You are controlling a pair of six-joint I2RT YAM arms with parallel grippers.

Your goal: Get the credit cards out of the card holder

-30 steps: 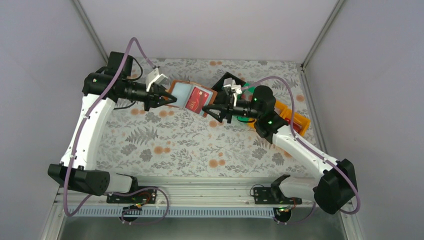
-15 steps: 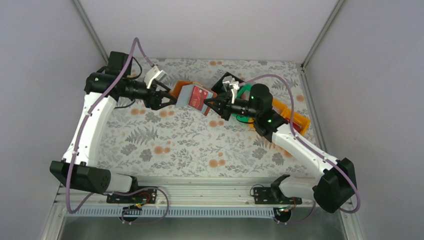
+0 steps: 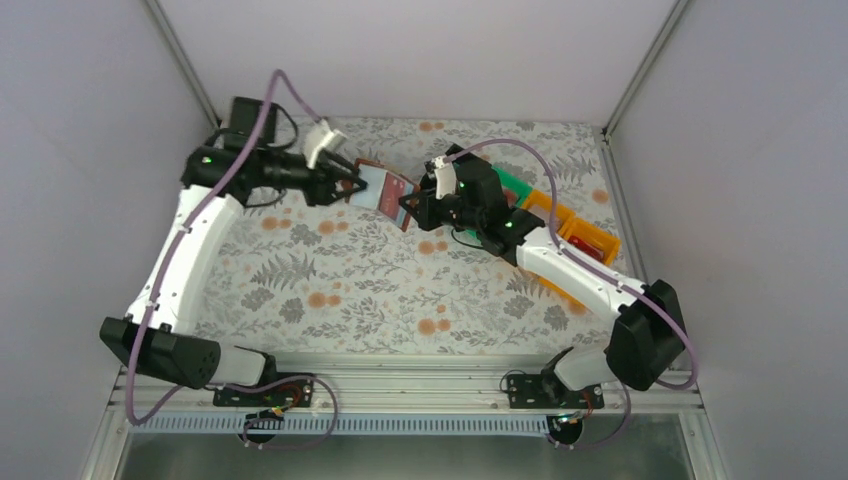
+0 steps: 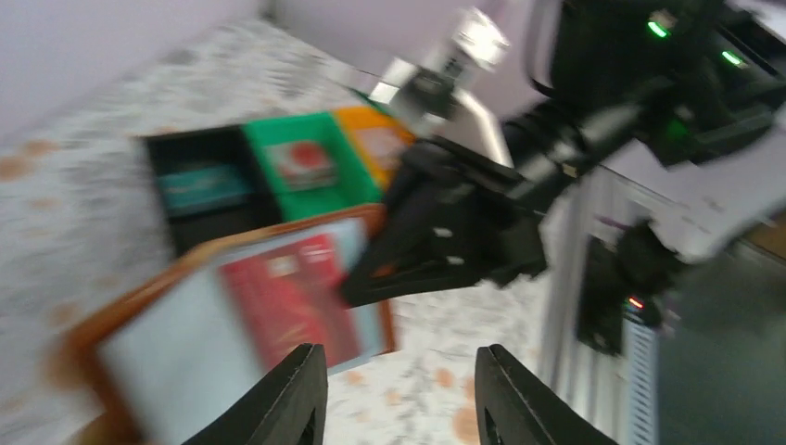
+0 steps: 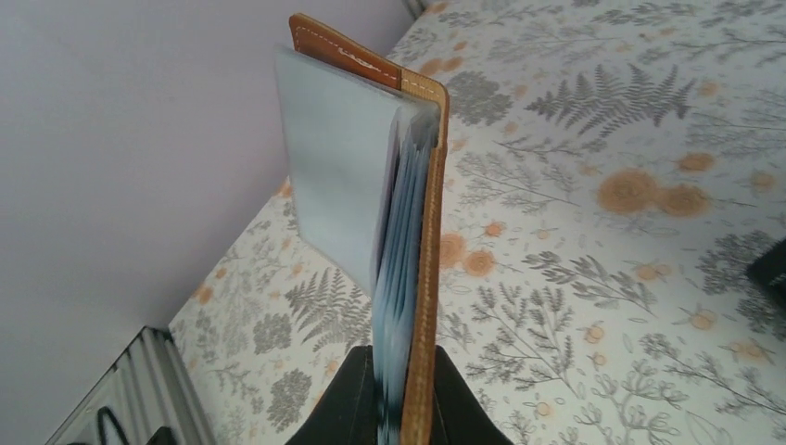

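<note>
since a second ago the card holder (image 3: 383, 190) has passed from the left gripper (image 3: 350, 183) to the right gripper (image 3: 408, 206), and the right arm has folded in toward the far left with its wrist rolled over. from above, the holder hangs tilted, clear of the table (image 3: 400, 290), between the two grippers. the left arm reaches long and level, its tip just at the holder's left edge; the right arm is bent sharply at the elbow.

left wrist view, blurred: the left fingers (image 4: 298, 399) stand apart with nothing clearly between them; whether they touch the holder i cannot tell. the open holder faces this camera, the red card (image 4: 292, 301) in its slot, the right gripper pinched on its right edge. behind sit the black bin (image 4: 199, 185), green bin (image 4: 306, 162) and orange bin (image 4: 380, 139).

right wrist view: the right fingers (image 5: 354, 408) are clamped on the holder's lower edge, holder upright and edge-on, pale sleeves (image 5: 338, 167) fanning from the brown cover.

the holder is likely light and floppy at the fold. the card looks stiff, thin and slick, so a pinch on its exposed edge, drawn straight along the slot, seems best.
</note>
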